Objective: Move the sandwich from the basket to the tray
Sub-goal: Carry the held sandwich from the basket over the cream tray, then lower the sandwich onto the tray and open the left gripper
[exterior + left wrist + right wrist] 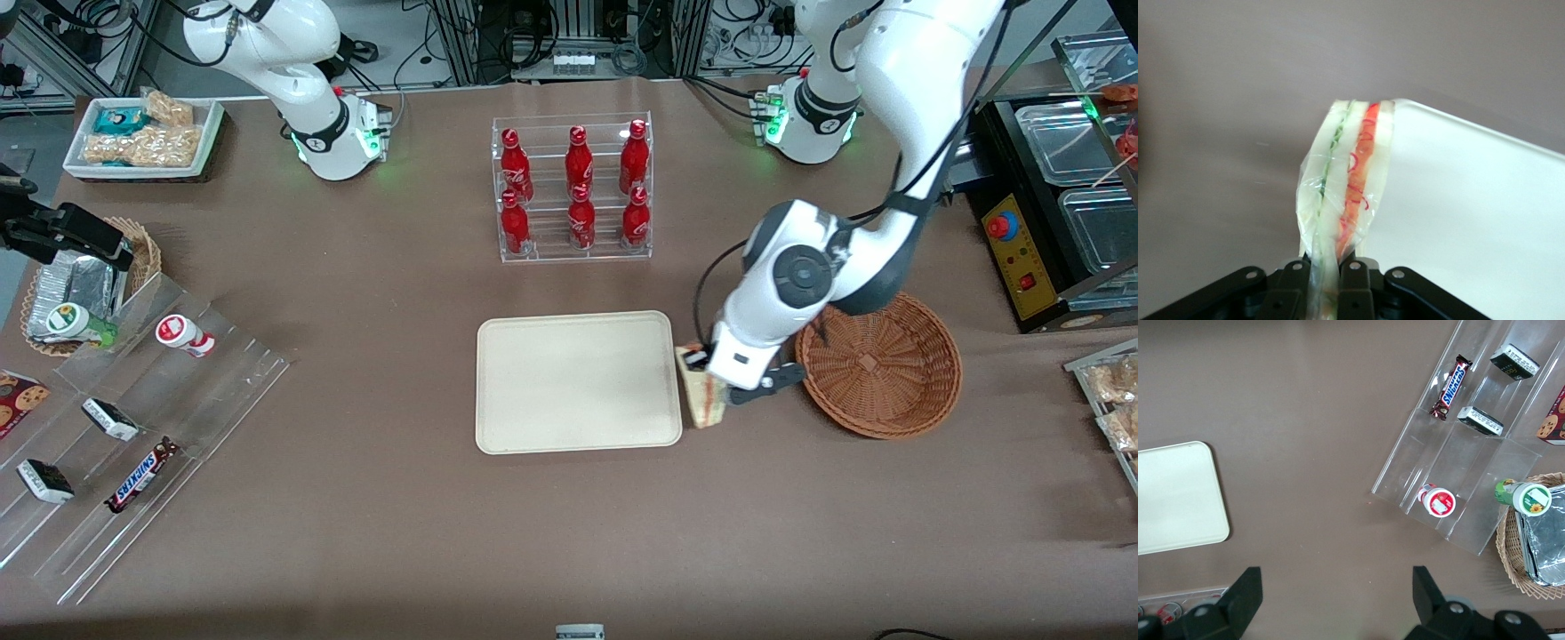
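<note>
Sandwich: 1 wrapped wedge, clamped in the claw, held just beside the tray edge, between tray and basket, above the tabletop.

The tray lies flat on the brown table, well apart from a clear stepped rack. On the rack sit a Snickers bar, two dark packets and a red-capped cup. A wicker basket holds foil packets
</note>
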Controlling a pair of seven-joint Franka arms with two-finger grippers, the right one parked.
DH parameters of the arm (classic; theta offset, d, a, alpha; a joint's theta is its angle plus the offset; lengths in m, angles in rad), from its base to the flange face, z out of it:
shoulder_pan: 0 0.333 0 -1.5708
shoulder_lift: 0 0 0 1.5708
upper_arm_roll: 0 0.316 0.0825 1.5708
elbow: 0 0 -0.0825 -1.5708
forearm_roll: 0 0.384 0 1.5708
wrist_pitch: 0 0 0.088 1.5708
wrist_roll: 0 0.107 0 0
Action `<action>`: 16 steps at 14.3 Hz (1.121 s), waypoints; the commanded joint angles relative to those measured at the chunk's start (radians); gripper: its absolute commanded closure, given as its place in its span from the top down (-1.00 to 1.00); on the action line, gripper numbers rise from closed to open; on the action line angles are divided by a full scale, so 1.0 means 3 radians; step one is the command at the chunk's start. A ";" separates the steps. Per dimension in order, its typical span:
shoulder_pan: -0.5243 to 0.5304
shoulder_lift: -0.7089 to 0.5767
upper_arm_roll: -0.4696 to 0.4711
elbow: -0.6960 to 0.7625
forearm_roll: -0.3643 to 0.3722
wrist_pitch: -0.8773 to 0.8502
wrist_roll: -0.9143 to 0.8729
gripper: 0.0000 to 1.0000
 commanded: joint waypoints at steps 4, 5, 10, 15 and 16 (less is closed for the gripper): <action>-0.0785 0.0740 -0.0034 0.0806 0.0848 -0.0061 -0.0822 -0.78; -0.0857 0.0786 -0.0034 0.0816 0.0864 -0.0050 -0.0854 -0.78; -0.0970 0.0945 -0.0050 0.1005 0.0783 -0.0050 -0.0869 -0.78; -0.1006 0.1052 -0.0039 0.1010 0.0777 -0.0010 -0.0849 -0.24; -0.1006 0.1047 -0.0039 0.1010 0.0777 0.0006 -0.0854 0.61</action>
